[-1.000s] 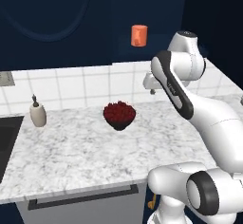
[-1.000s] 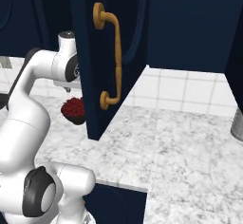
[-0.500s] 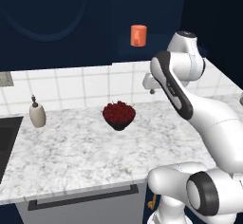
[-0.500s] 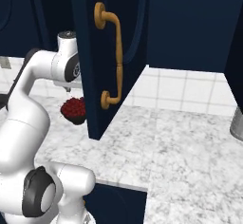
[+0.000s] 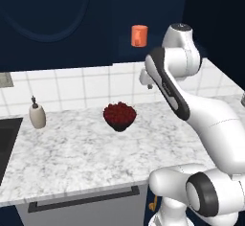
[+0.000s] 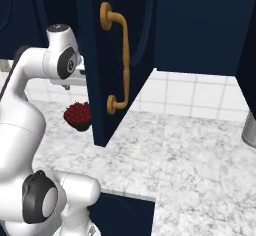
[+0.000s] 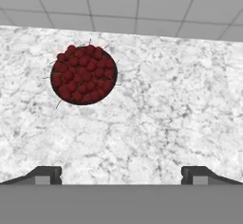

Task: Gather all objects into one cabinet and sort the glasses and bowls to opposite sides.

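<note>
A dark bowl heaped with red pieces (image 5: 119, 116) stands on the marble counter (image 5: 72, 148) near the tiled back wall. It also appears as the bowl (image 6: 78, 116) just left of the open door and as the bowl (image 7: 84, 75) at the upper left of the hand view. An orange-red cup (image 5: 139, 35) sits upright on a shelf inside the dark navy cabinet (image 5: 122, 40) above the counter. My gripper (image 7: 121, 174) hangs open and empty above bare counter, to the right of the bowl and apart from it.
The cabinet's navy door (image 6: 95, 55) with a gold handle (image 6: 123, 60) stands open over the counter, just right of the arm. A beige soap dispenser (image 5: 37, 115) stands at the left beside a dark sink edge (image 5: 7, 139). A metal vessel (image 6: 249, 127) sits far right.
</note>
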Available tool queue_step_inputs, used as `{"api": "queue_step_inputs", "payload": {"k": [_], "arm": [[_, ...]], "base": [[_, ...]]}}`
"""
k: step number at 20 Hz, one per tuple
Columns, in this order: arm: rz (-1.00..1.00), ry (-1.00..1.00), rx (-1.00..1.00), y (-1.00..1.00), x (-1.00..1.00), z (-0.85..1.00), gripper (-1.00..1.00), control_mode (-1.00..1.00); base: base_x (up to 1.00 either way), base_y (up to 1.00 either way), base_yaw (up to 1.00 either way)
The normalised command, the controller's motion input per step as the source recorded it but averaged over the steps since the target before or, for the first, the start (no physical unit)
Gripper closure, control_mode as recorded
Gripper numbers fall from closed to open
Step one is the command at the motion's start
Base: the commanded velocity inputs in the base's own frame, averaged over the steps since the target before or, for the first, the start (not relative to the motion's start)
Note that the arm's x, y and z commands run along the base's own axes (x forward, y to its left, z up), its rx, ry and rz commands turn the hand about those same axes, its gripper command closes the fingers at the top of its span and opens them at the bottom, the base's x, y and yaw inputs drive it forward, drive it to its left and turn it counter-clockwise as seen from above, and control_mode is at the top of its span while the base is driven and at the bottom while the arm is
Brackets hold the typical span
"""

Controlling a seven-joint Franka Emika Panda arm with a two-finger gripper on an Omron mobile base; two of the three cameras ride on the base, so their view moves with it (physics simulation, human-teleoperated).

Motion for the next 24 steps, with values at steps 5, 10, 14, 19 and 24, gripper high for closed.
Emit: {"api": "queue_step_inputs", "payload": {"k": [5,10,14,19,24], "arm": [[0.00,-0.10,0.00,0.00,0.01,0.41,-1.00,-1.00],[0.00,-0.29,0.02,0.00,0.00,0.10,-1.00,-1.00],[0.00,-0.29,0.00,0.06,0.00,0.18,-1.00,-1.00],[0.00,-0.24,0.00,0.14,0.02,0.27,-1.00,-1.00],[0.00,-0.02,0.00,0.13,0.04,0.73,-1.00,-1.00]], "base": [[0.00,0.00,0.00],[0.00,0.00,0.00],[0.00,0.00,0.00],[0.00,0.00,0.00],[0.00,0.00,0.00]]}}
